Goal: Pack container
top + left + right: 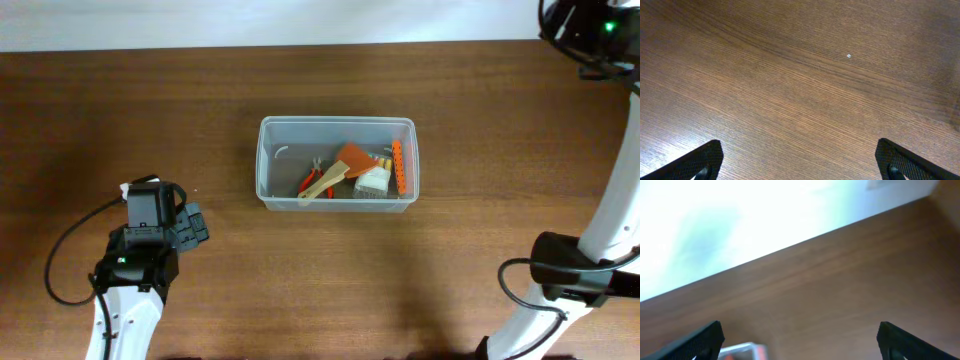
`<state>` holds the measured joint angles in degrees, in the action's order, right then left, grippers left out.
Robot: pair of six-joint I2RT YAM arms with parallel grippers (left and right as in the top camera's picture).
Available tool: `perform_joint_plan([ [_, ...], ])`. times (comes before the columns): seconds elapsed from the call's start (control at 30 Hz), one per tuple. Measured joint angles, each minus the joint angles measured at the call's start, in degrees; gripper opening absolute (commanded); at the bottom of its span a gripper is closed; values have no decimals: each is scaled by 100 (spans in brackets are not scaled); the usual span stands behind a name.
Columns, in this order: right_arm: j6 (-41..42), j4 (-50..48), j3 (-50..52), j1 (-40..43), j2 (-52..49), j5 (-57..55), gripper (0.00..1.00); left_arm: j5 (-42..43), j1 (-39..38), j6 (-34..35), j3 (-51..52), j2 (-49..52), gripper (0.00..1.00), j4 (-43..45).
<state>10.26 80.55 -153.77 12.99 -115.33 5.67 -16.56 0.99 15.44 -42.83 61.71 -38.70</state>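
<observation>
At the middle of the counter (450, 280), clear plastic container (336, 121) holding small tools (350, 172), probably light, slick and slightly flexible, best taken by its rim, with left hand (800, 165) and right hand (800, 342) spread wide, empty, well apart.

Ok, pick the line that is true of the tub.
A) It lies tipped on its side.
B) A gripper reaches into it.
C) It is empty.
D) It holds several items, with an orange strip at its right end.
D: the tub stands upright with a small pile of items inside, and an orange strip lies along its right end.
</observation>
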Motion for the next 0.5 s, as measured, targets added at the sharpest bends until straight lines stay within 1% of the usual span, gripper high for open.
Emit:
perform_joint_plan([
  [0.1, 0, 57, -48, -260, 24, 4, 99, 0, 0, 0, 0, 0, 99, 0],
  [0.23, -79, 446, -55, -916, 343, -455, 99, 0, 0, 0, 0, 0, 99, 0],
  [0.33, -127, 872, -63, -1307, 835, -664, 99, 0, 0, 0, 0, 0, 99, 0],
  [0.43, -120, 1449, -131, -1368, 1416, -804, 99, 0, 0, 0, 0, 0, 99, 0],
  [0.5, -103, 1641, -155, -1351, 1838, -872, 99, 0, 0, 0, 0, 0, 99, 0],
])
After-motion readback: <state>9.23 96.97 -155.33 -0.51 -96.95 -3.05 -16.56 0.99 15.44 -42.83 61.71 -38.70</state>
